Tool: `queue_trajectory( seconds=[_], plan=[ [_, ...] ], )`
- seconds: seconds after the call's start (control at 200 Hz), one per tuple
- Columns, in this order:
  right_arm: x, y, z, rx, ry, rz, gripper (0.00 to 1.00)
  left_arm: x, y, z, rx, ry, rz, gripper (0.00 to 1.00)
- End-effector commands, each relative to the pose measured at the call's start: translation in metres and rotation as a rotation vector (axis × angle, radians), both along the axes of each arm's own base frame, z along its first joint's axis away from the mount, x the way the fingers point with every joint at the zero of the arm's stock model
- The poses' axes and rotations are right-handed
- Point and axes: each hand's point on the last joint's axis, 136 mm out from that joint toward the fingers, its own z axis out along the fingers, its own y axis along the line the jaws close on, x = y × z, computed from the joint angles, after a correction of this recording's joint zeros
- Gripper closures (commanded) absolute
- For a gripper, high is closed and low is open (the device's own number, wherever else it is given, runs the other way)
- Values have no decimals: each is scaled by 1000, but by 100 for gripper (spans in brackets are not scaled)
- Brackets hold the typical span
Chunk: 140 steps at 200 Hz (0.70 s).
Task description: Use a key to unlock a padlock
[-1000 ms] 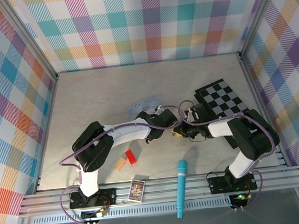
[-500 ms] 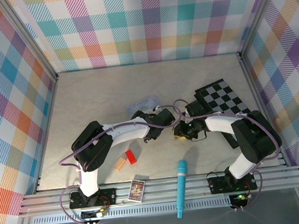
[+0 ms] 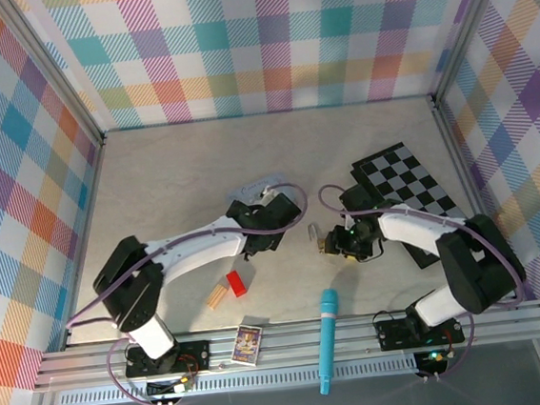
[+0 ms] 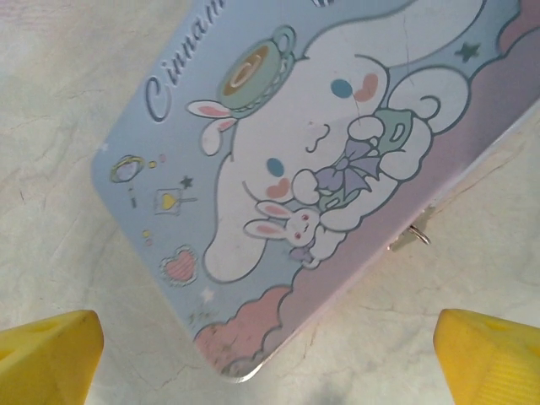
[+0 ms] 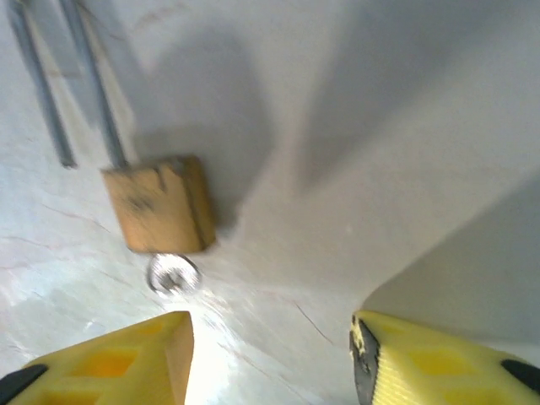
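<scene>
The padlock [image 5: 160,205] lies flat on the table, a small brass body with its thin silver shackle [image 5: 84,93] pointing away. A tiny round silvery piece, seemingly the key [image 5: 173,274], sits at the body's bottom face; it is blurred. My right gripper [image 5: 270,359] is open just short of it, with bare table between its yellow fingers. From above, the padlock [image 3: 321,243] lies at the right gripper's [image 3: 336,245] tips. My left gripper [image 3: 268,226] is open and empty, hanging over a corner of the pastel cartoon tin [image 4: 312,160].
A black-and-white checkered mat [image 3: 402,180] lies at the right behind the right arm. A teal stick [image 3: 327,339], a small card box [image 3: 248,343], a tan block [image 3: 218,296] and a red block [image 3: 236,282] lie near the front edge. The tin's hasp ring [image 4: 415,236] faces the front.
The two grippers were close together over the padlock; the left one has pulled back to the left over the tin. The right one has shifted slightly toward the front, and the padlock lies free.
</scene>
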Motion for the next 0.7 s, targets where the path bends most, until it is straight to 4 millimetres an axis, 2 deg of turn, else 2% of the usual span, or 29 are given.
queue_trajectory(
  seconds=[0.0, 0.07, 0.115, 0.135, 0.205, 0.265, 0.34, 0.42, 0.51, 0.615, 0.695],
  plan=[
    [-3, -2, 16, 12, -50, 51, 42, -4, 1, 23, -183, -6, 28, 0],
    [6, 9, 37, 85, -133, 90, 30, -10, -1, 34, -342, 46, 10, 0],
    [14, 12, 50, 106, -194, 109, 7, -12, 2, 43, -424, 56, 13, 0],
    [17, 12, 54, 108, -215, 112, 0, -12, 5, 47, -452, 57, 15, 0],
    [31, 9, 70, 107, -299, 110, 1, -12, 14, 56, -549, 71, 9, 0],
    [42, 6, 83, 114, -353, 105, 1, -7, 24, 56, -607, 87, 15, 0],
    [58, 0, 99, 129, -430, 96, 1, 3, 49, 51, -622, 91, 89, 0],
    [74, -11, 111, 66, -560, 106, 1, 18, 90, 50, -558, -22, 226, 0],
    [89, -28, 122, -35, -681, 103, 1, 29, 127, 60, -478, -187, 318, 0],
    [103, -54, 132, -113, -764, 64, 1, 36, 159, 68, -353, -313, 359, 0],
    [109, -65, 138, -169, -829, 78, 1, 40, 177, 63, -299, -324, 388, 0]
  ],
)
